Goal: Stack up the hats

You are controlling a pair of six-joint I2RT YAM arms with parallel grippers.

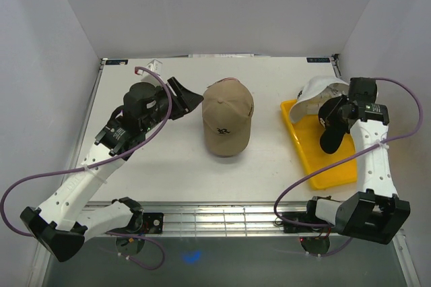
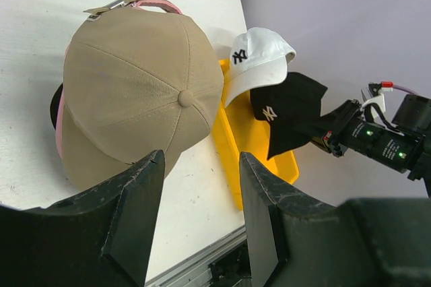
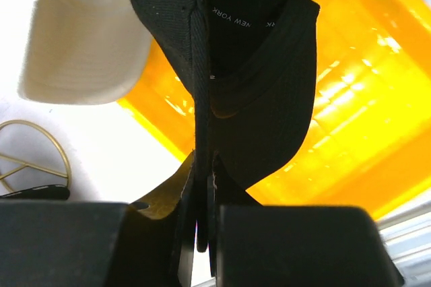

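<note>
A tan cap (image 1: 227,122) lies mid-table on top of a pink cap (image 2: 60,132) and a black cap (image 2: 53,106), whose edges show under it in the left wrist view. My left gripper (image 1: 185,98) is open and empty just left of this stack (image 2: 135,85). My right gripper (image 1: 335,117) is shut on the black cap with the NY logo (image 1: 332,137), pinching its edge (image 3: 249,65) and holding it above the yellow tray (image 1: 330,169). The white NY cap (image 1: 315,90) sits at the tray's far end and also shows in the right wrist view (image 3: 81,38).
The yellow tray (image 3: 363,118) lies at the right of the table. White walls close the table in on three sides. A metal rail (image 1: 222,216) runs along the near edge.
</note>
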